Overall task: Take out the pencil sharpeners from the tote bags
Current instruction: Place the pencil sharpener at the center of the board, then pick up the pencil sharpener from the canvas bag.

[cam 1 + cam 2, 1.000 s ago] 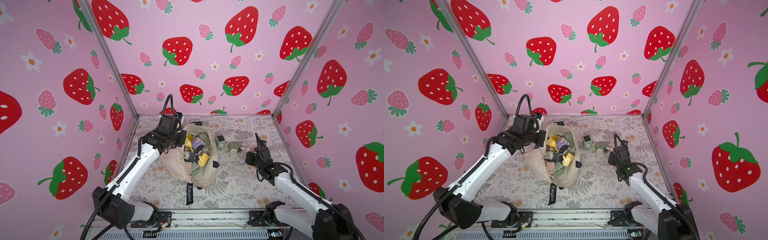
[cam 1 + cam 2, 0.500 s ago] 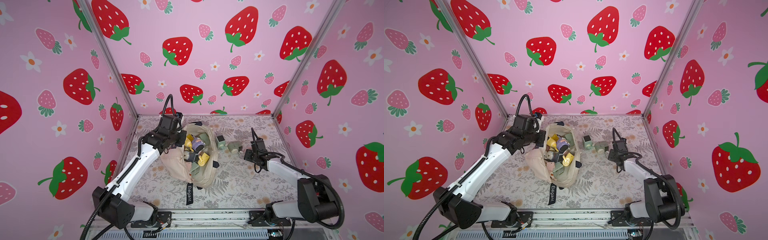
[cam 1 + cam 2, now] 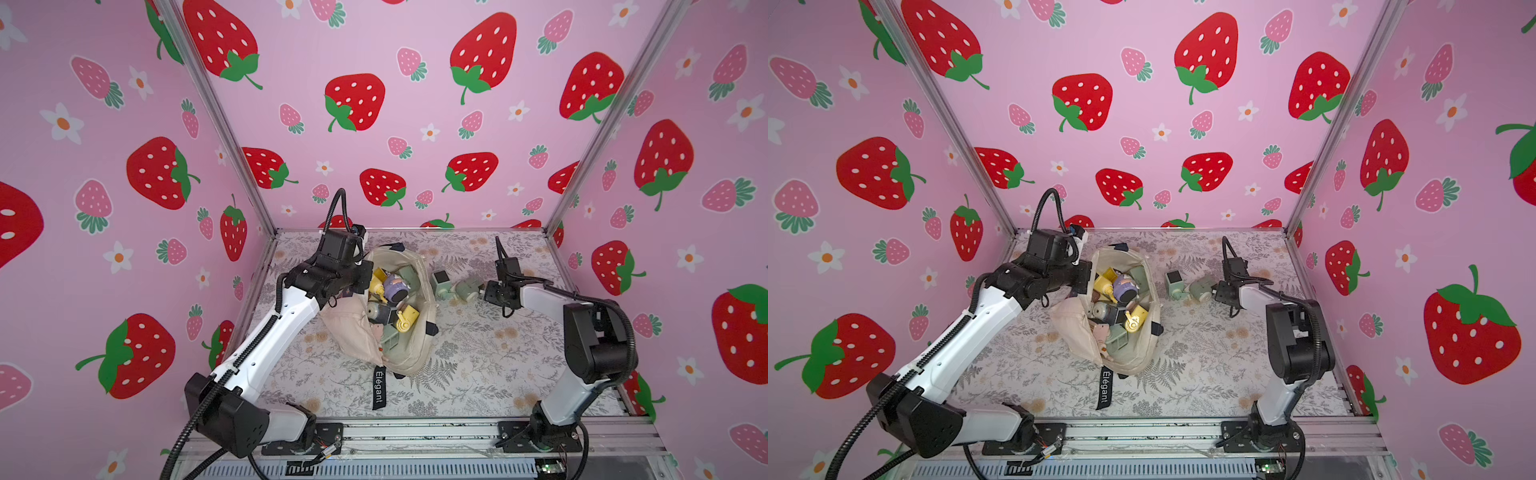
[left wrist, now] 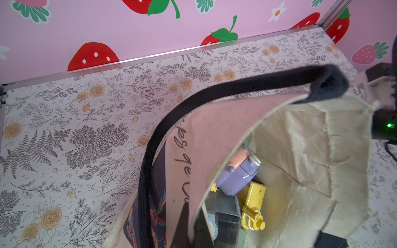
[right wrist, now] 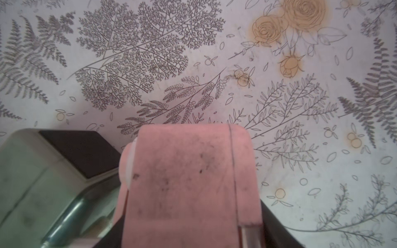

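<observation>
Cream tote bag (image 3: 347,328) lies in the middle of the bench (image 3: 478,365), mouth open and facing up, black Elégant strap (image 3: 378,386) trailing toward the near edge. Left tool (image 3: 368,279) is clamped tight on the bag rim on the mouth's far-left side, propping it open; navy handle (image 4: 193,103) arches over the rim in the left wrist view. Inside the bag: yellow sharpener (image 3: 379,283), purple sharpener (image 3: 395,289), second yellow sharpener (image 3: 406,321), and more piled underneath. Right tool (image 3: 485,292) is between the bag and the right edge, jaws fairly wide, gripping a pink sharpener (image 5: 189,176) low over the bench; can't tell if it touches the surface. Rounded green sharpener (image 3: 467,289) sits just beside that tool, with a boxy green sharpener (image 3: 440,283) next to it, near the bag.
</observation>
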Controlling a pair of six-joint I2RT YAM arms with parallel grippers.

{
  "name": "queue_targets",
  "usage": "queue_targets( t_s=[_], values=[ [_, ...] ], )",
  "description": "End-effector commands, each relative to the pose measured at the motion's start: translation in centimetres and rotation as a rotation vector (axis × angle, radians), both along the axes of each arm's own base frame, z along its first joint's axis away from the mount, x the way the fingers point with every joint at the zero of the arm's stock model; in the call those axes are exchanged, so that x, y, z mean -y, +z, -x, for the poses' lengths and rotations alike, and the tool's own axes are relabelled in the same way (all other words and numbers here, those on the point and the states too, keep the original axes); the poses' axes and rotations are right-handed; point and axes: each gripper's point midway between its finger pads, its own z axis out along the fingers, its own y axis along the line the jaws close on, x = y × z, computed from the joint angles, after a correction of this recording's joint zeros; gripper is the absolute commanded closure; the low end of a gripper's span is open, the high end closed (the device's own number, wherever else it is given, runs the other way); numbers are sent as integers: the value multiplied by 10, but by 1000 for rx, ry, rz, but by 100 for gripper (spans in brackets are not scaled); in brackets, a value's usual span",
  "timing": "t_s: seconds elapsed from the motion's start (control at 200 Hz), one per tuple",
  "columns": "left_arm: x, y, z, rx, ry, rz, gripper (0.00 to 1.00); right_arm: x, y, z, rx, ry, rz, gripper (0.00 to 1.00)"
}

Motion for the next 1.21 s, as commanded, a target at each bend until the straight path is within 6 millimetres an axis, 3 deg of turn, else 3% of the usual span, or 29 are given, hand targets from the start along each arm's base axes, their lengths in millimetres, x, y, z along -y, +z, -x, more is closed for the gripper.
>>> queue_targets(
  t_s=[0.0, 0.06, 0.145, 0.38, 0.51, 0.815, 1.03, 1.201],
  values=[
    [-2, -4, 10, -37, -12, -31, 100, -3, 9, -7, 12, 14, -15, 37],
    [-1, -3, 10, -34, -12, -32, 100, -4, 9, -6, 18, 20, -23, 24],
    [-1, -2, 11, -31, -14, -31, 100, -6, 11, -4, 32, 26, -38, 17],
    [1, -4, 10, -39, -19, -33, 100, -9, 24, 1, 117, 30, -55, 10],
    [2, -4, 11, -36, -21, -32, 100, -17, 50, 9, 167, 74, 24, 10],
    [2, -2, 10, -38, -13, -43, 100, -92, 158, 59, 407, 330, 35, 11],
    [19, 11, 21, -24, -34, -25, 100, -123, 173, 90, 493, 451, -108, 13],
    [30, 10, 24, -56, -18, -1, 100, -170, 177, 111, 506, 657, -232, 17]
  ],
)
